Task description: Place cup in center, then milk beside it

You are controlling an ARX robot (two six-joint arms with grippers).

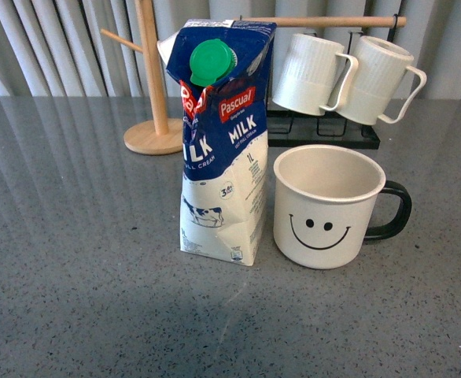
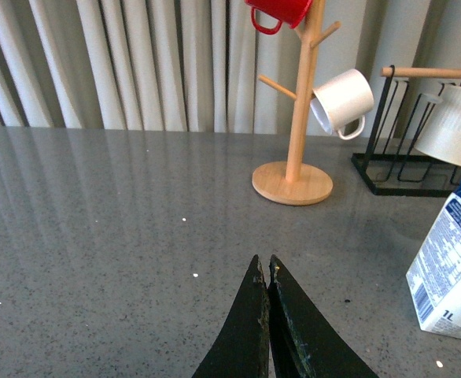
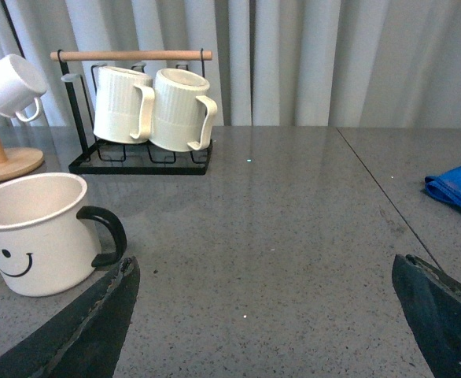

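Note:
The cup (image 1: 325, 206), off-white with a black smiley face and black handle, stands upright on the grey table right of the middle of the front view. The milk (image 1: 219, 142), a blue and white carton with a green cap, stands upright just left of the cup, apart from it. Neither gripper shows in the front view. My left gripper (image 2: 263, 264) is shut and empty over bare table, with the milk's lower corner (image 2: 451, 272) to one side. My right gripper (image 3: 266, 264) is wide open and empty, with the cup (image 3: 34, 232) beside one finger.
A wooden mug tree (image 1: 153, 79) stands behind the milk, with a small white cup (image 2: 342, 101) and a red mug (image 2: 282, 11) on it. A black rack (image 1: 325, 130) holds two ribbed white mugs (image 1: 348, 75). A blue cloth (image 3: 459, 187) lies on the table.

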